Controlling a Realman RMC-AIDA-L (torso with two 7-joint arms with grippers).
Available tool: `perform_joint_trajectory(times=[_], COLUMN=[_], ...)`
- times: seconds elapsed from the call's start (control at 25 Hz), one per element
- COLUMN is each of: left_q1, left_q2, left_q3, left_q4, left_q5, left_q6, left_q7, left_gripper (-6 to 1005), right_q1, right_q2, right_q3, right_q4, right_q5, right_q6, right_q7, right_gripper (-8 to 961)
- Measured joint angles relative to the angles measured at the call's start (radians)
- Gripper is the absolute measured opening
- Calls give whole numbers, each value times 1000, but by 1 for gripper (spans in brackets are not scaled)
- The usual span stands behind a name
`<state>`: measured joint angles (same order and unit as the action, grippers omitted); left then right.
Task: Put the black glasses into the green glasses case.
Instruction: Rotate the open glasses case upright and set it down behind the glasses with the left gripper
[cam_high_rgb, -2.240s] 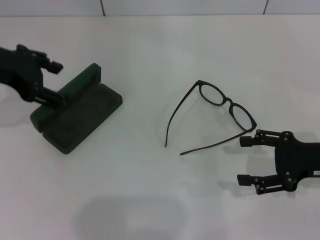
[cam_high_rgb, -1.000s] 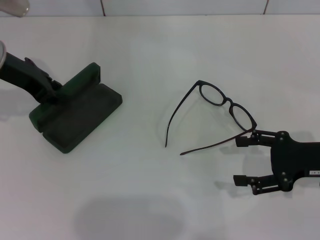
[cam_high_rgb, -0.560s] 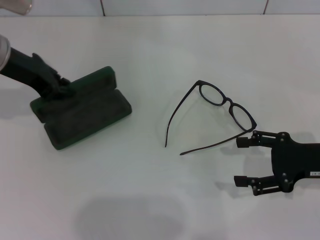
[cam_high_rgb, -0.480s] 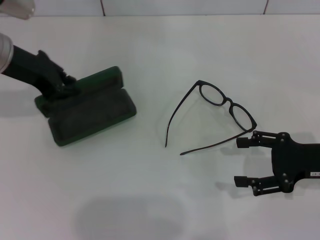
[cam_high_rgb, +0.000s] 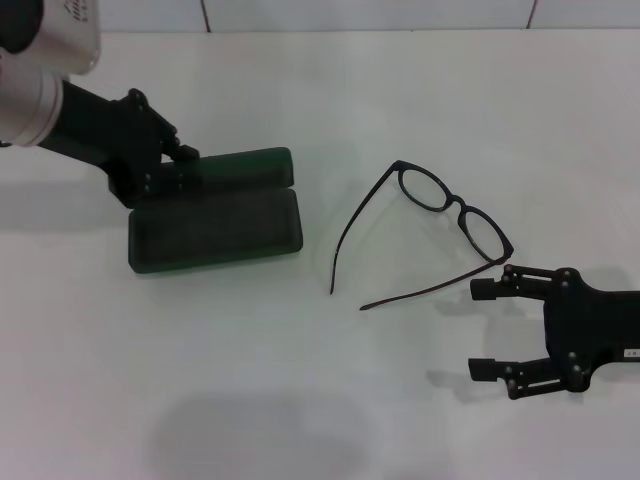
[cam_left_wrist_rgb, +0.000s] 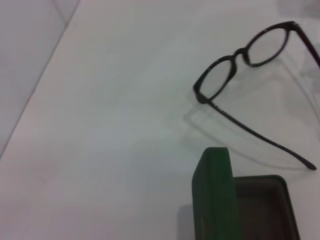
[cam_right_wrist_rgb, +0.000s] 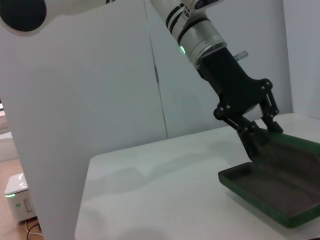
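Table (cam_high_rgb: 300, 400): white. Green glasses case (cam_high_rgb: 215, 228) lies open, lid gripped by left gripper (cam_high_rgb: 165, 170). Black glasses (cam_high_rgb: 440, 215) lie unfolded, well right of it. Right gripper (cam_high_rgb: 490, 328), spread empty, is placed nearest, beside one temple arm.

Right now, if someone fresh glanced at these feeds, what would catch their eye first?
Probably the green glasses case, lying open on the table's left with the left end effector clamped on its raised lid. Next, the black glasses right of centre, temples unfolded, still outside the case. The right end effector hovers open just beside the near temple's hinge end.
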<state>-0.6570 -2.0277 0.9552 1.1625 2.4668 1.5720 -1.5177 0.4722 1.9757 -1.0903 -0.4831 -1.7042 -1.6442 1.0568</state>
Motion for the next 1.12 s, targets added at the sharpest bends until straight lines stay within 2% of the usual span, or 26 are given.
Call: perform_joint_trajectory(times=[0.24,0.44,0.64,0.92,1.12], left_q1=[-28,-52,-53,-44,-35], left_q2=[-19,-24,-25,-36,-48], left_q3=[2,6,38,80,79], left_q4=[-27,-70,-84,-91,-86], left_q5=[1,5,6,16,11], left_q6=[-54,-73,-110,-137,-146], left_q7=[60,83,86,85,81], left_gripper=[213,212,211,210,210], right_q1=[-2,-3,-6,-10,-11], right_q2=[0,0,2,3,6], right_q3=[-3,-7,-8,-9,-10], right_q4=[3,9,10,10,10], right_q5=[-2,-2,-3,-4,-5], right_q6=[-10,-12,-17,-23,-23], right_q7=[0,0,0,0,0], right_gripper=[880,879,879,879,878])
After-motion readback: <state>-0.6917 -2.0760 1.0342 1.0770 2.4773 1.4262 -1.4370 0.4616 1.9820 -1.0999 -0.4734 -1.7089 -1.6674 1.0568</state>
